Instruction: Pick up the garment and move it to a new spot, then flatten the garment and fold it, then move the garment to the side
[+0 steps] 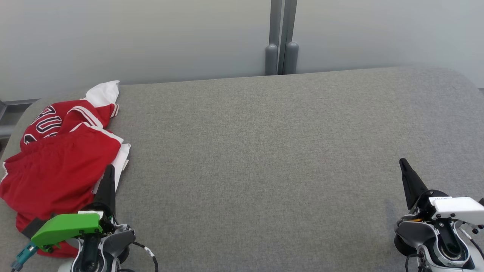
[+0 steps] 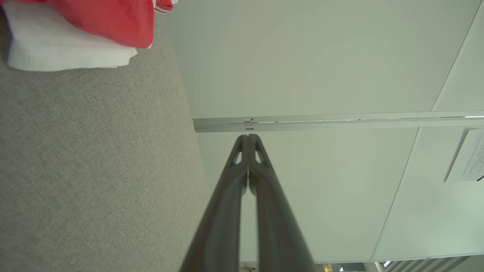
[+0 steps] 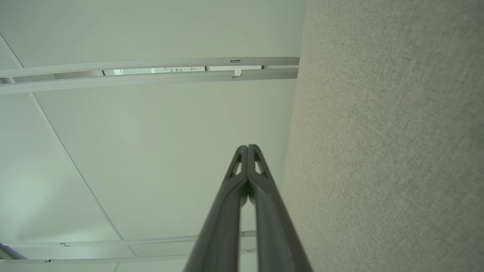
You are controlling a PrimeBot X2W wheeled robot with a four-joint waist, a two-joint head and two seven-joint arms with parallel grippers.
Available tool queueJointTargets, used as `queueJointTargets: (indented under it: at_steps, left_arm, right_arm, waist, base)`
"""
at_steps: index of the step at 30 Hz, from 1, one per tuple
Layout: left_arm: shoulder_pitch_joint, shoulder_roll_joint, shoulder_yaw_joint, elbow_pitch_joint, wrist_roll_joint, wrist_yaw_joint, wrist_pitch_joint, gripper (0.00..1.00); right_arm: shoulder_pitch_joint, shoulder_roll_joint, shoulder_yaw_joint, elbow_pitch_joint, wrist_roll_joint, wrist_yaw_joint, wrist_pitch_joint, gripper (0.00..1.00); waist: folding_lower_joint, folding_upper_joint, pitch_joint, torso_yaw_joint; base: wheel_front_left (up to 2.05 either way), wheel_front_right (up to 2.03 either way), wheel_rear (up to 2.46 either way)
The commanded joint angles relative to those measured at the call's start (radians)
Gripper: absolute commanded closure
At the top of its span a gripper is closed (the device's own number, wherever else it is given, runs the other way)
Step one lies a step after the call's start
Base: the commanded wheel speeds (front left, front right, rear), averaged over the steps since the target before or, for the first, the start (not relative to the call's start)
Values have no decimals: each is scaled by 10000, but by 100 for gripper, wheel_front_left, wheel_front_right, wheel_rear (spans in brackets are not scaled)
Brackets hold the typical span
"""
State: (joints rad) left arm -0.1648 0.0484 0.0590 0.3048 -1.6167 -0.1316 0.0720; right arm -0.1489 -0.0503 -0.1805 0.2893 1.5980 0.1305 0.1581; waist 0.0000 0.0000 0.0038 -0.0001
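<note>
Pointing up the head frame from the lower left, the left gripper (image 1: 109, 169) has both dark fingers pressed together into one spike and holds nothing. The left wrist view agrees: the tips meet with no cloth caught. A green housing (image 1: 68, 226) sits on that wrist.

The right gripper (image 1: 403, 162), at lower right, is likewise fully closed and empty. Its fingers lean slightly toward upper left, with a white housing (image 1: 457, 207) behind it.

The garment (image 1: 60, 162) is a red jersey with red-and-white striped trim and dark-edged white lettering. It lies folded in a loose, layered stack along the left edge of the frame, from middle left to lower left. White fabric shows at its top and along its right border.

The left gripper's tip overlaps that white border in the head frame, and contact cannot be told there. In the left wrist view the cloth lies in the upper left corner, apart from the fingers. The right gripper is well apart from the garment.

The desk (image 1: 272, 158) has a grey woven covering and rounded far corners. Pale wall panels stand behind it, with a grey post (image 1: 281, 45) at top centre.
</note>
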Motion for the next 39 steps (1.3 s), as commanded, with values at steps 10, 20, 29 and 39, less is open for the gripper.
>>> queueJointTargets:
  at_steps: [10, 20, 29, 39]
  left_arm:
    - [377, -50, -70, 305, 33, 4, -73, 0]
    - [649, -38, -261, -116, 427, 21, -521, 0]
    - [748, -29, -300, -592, 1585, 186, -880, 0]
    - [824, -18, -374, -1141, 3753, 480, -1242, 0]
  right_arm:
    - [332, 118, 136, 328, -12, -2, -102, 0]
    - [427, 98, 642, 150, -352, -1, -665, 0]
    - [411, 81, 785, -124, -1437, 0, -1115, 0]
    - [397, 64, 977, -691, -3681, 0, -1569, 0]
  waist:
    - [0, 0, 0, 1]
    - [0, 0, 10, 8]
    - [0, 0, 25, 18]
    - [0, 0, 43, 29]
  base:
    - [0, 0, 0]
    - [0, 0, 0]
    - [0, 0, 0]
    - [0, 0, 0]
